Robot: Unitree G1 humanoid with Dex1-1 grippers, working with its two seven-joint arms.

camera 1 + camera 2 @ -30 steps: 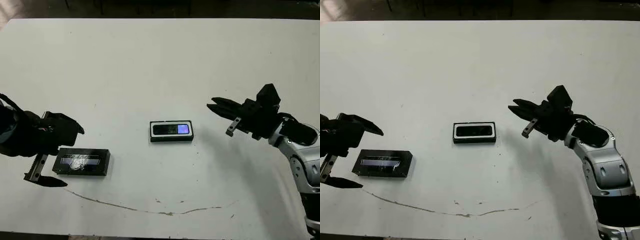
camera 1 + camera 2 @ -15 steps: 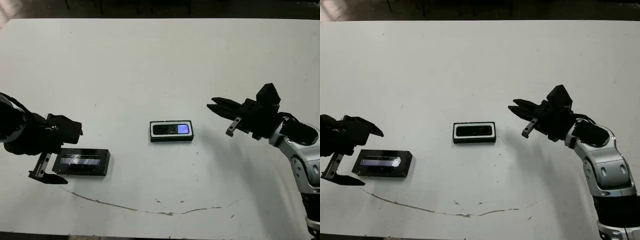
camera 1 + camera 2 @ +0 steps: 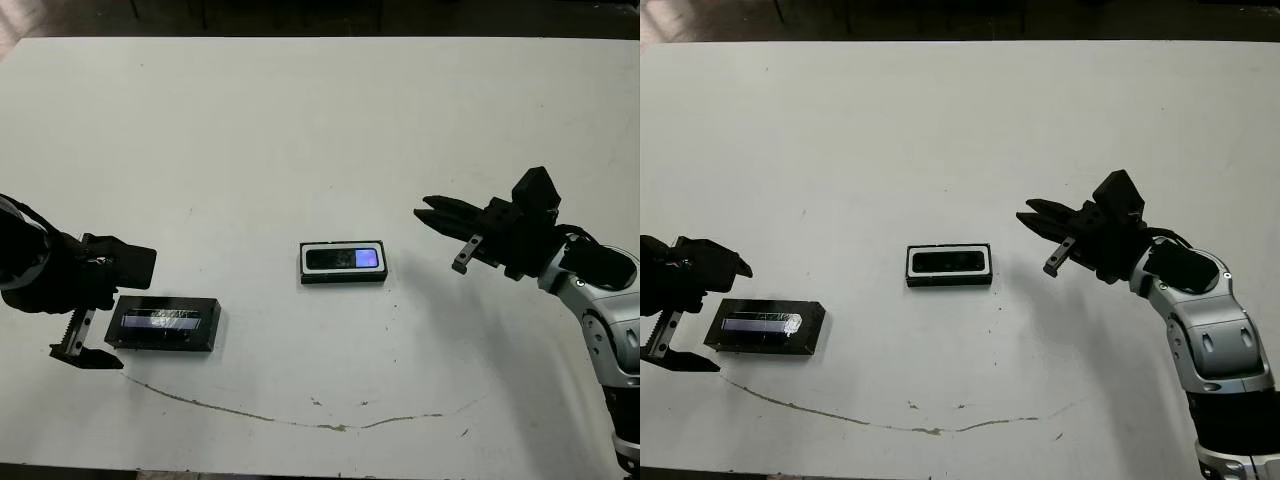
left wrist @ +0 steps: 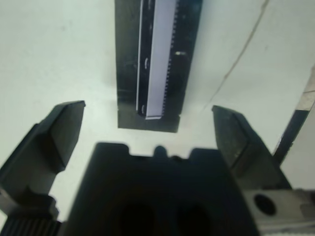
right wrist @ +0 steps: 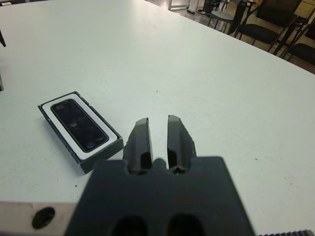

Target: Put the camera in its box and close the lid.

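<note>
- The camera (image 3: 343, 259) is lying flat inside the box (image 3: 343, 275) at the middle of the white worktop (image 3: 300, 130), its dark screen facing up.
- The lid (image 3: 163, 324) is resting flat at the near left, well apart from the box.
- The left gripper (image 3: 98, 305) is hovering just beside the lid's left end, fingers (image 4: 59, 135) spread wide and touching nothing.
- The right gripper (image 3: 440, 222) is hanging to the right of the box, fingers (image 5: 141, 140) nearly pressed together and pinching nothing.
- The lid is looking light, stiff and glossy, so probably slippery; gripping across its long side walls, not the window, is appearing the safest hold.
</note>
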